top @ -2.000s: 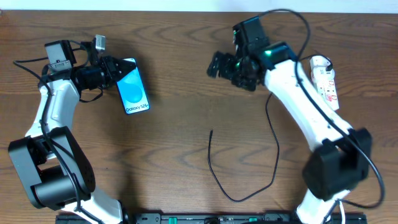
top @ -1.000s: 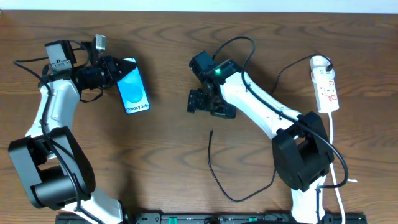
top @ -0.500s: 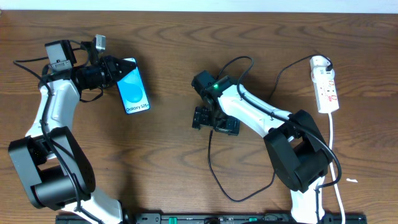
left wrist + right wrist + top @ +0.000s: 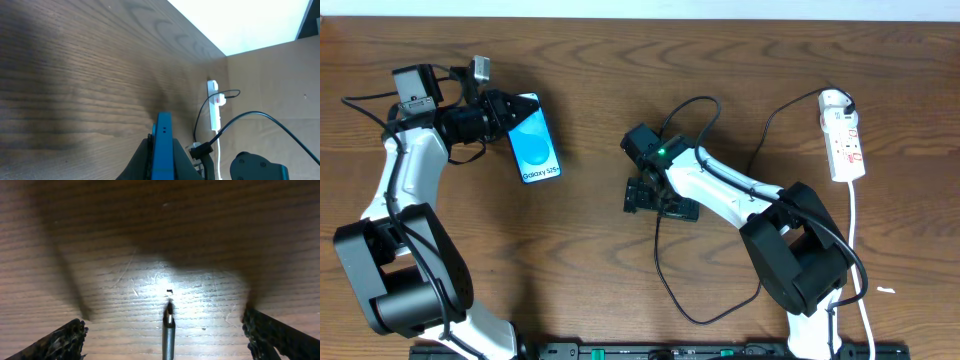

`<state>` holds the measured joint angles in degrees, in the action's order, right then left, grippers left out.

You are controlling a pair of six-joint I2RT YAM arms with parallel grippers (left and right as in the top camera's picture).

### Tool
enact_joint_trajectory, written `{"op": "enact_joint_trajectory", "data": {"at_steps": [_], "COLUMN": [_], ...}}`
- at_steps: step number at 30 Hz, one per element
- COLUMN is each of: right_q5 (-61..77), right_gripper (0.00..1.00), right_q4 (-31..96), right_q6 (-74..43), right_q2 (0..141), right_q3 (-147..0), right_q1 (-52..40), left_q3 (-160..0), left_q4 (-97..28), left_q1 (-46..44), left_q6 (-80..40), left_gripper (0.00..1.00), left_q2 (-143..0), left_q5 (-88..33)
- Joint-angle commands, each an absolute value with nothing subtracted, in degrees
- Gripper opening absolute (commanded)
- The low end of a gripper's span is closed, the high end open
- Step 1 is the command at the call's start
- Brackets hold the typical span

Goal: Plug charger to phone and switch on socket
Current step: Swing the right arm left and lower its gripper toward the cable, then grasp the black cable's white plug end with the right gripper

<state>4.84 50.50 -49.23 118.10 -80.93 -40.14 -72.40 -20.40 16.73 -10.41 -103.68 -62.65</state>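
Note:
The phone (image 4: 535, 143) with its blue-and-white screen is at the back left, and my left gripper (image 4: 506, 112) is shut on its far end. In the left wrist view I see the phone (image 4: 164, 142) edge-on between the jaws of the left gripper (image 4: 163, 152). The charger's thin black cable (image 4: 661, 270) loops over the table's middle. My right gripper (image 4: 660, 199) hangs open right over its plug end. In the right wrist view the plug tip (image 4: 169, 322) lies on the wood midway between the wide-apart fingers (image 4: 64, 341) of the right gripper (image 4: 169, 339), untouched. The socket (image 4: 844, 135) lies at the back right.
The socket's white cord (image 4: 860, 260) runs down the right side towards the front edge. A black lead (image 4: 782, 112) goes from the socket's far end towards the right arm. The socket (image 4: 214, 102) also shows far off in the left wrist view, near a cardboard wall (image 4: 270, 75).
My right arm has swung from near the socket to the table's middle and come down over the cable's plug end, jaws still open. The left arm and phone have not moved.

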Motion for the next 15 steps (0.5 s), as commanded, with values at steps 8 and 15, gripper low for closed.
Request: {"op": "enact_joint_trajectory", "data": {"at_steps": [8,15], "right_q5": [6.0,5.9], "right_gripper": [0.93,0.86], "right_q4": [53.0,53.3], "right_q6": [-52.8,-53.4], "right_q2": [119.2,119.2], "right_q3": [-79.3,-79.3], "right_q1": [-41.5,-42.3], "left_q3": [-72.7,-72.7], "left_q4": [-20.4,-20.4], "left_q1": [17.0,17.0], "left_q6": [-9.6,-9.6], "left_gripper": [0.07,0.07], "left_q2": [-102.2,-102.2], "left_q5": [-63.8,-63.8]}}
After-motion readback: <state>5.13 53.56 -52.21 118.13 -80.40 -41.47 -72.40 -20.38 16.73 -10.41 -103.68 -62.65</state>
